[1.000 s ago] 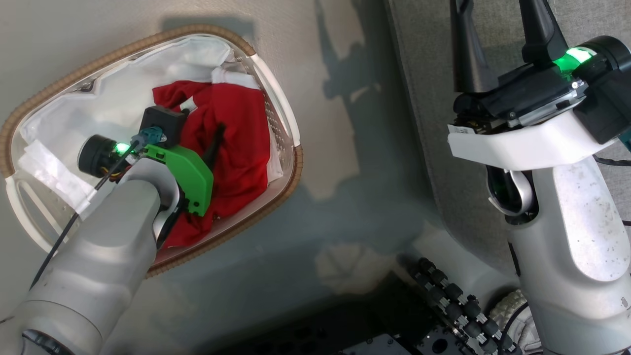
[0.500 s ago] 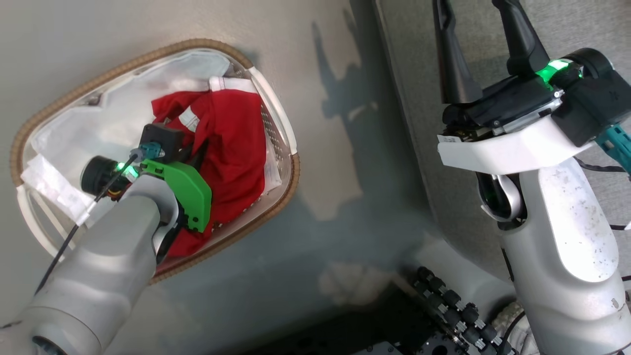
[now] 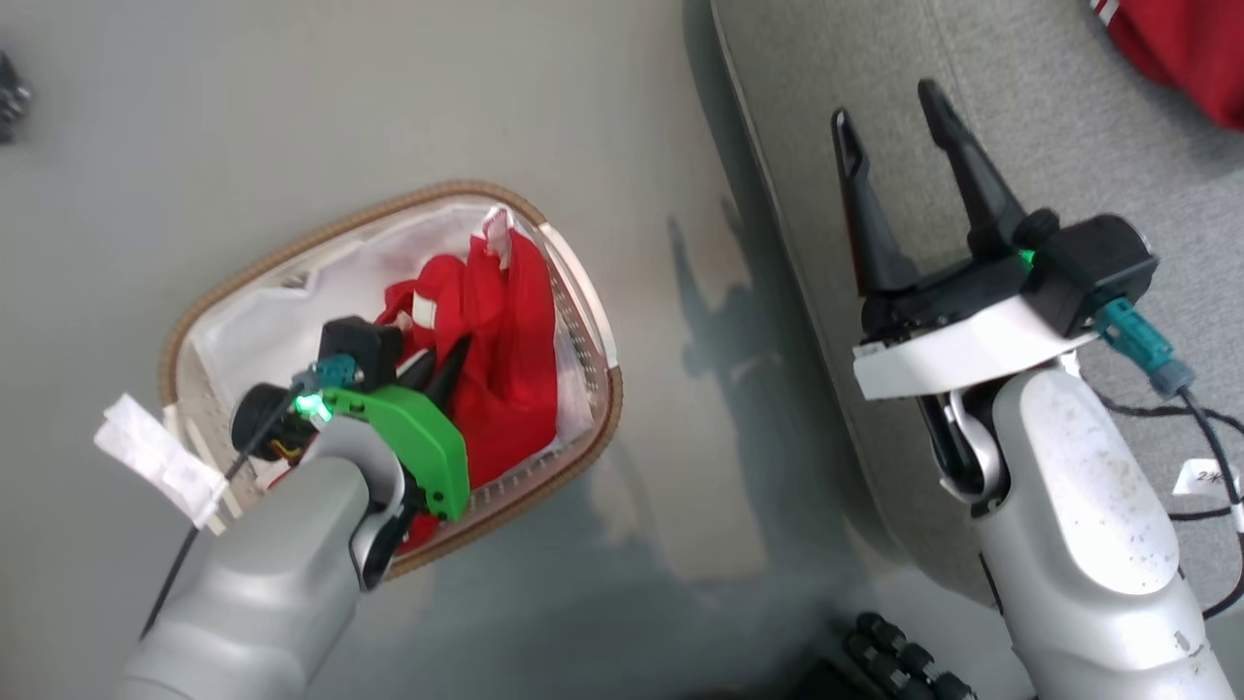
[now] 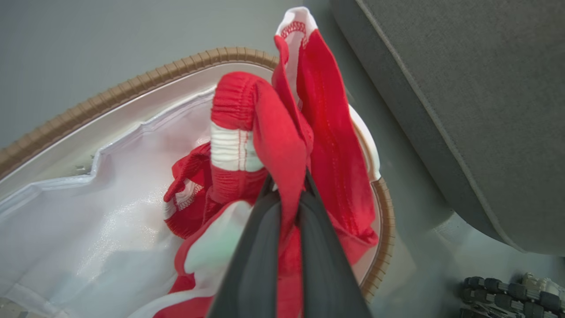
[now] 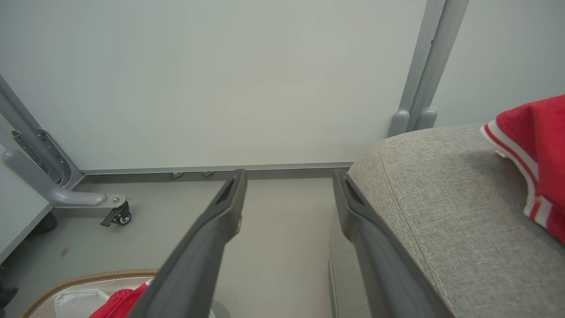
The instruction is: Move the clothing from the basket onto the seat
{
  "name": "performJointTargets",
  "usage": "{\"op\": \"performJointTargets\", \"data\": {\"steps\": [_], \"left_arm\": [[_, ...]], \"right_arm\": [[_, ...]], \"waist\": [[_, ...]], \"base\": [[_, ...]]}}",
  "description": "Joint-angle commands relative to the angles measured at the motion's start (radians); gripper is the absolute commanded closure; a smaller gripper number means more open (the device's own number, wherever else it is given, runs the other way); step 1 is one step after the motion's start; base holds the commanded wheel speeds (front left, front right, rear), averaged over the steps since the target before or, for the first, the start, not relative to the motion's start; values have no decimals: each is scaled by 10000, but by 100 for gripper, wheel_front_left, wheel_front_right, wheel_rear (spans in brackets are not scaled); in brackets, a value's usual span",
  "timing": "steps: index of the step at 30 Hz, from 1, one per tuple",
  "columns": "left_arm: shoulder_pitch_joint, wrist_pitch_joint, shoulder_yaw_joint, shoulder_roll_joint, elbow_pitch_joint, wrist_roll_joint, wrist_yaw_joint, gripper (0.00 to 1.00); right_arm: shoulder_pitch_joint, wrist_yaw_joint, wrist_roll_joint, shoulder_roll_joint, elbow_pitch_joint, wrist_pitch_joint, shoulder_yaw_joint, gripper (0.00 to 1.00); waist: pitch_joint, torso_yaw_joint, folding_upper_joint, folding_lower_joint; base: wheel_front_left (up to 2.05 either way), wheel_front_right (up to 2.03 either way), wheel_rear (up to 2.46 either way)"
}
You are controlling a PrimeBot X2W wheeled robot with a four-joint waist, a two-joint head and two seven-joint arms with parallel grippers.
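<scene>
Your left gripper (image 4: 288, 182) is clamped on a fold of the red clothing (image 4: 326, 132), which hangs partly raised above the basket (image 4: 145, 110) while its lower folds lie on the white liner (image 4: 88, 221). The pinch looks thin, though the fingers hide how much cloth sits between them, so a quick swing towards the seat (image 3: 972, 58) could let it slide out onto the floor (image 3: 389, 87). A trailing hem might also catch the brown rim (image 4: 132, 86) and tip the basket. Your right gripper (image 3: 884, 109) is spread wide and empty above the seat's edge. The other red piece (image 3: 1181, 49) lies on the seat.
</scene>
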Motion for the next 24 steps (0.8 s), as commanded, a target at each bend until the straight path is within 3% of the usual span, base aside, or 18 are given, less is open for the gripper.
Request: {"op": "performJointTargets", "data": {"steps": [1,13,24], "left_arm": [[419,-30,285,-27,-181,320,-28,100],[2257,-23,3087,-413,-1943,2571,-28,100],[3430,-24,4693,-843,-3789,3879,-28,100]], "right_arm": [[259,-11,-106,-39,144,-2,-5,0],[1424,-11,-559,-43,1042,-3,-9,0],[2555,-11,-612,-40,1597,-1,137,0]], "waist": [[-1328,584,0,0],[-3445,1262,0,0],[-5015,1658,0,0]], "base": [[0,0,0],[0,0,0],[0,0,0]]}}
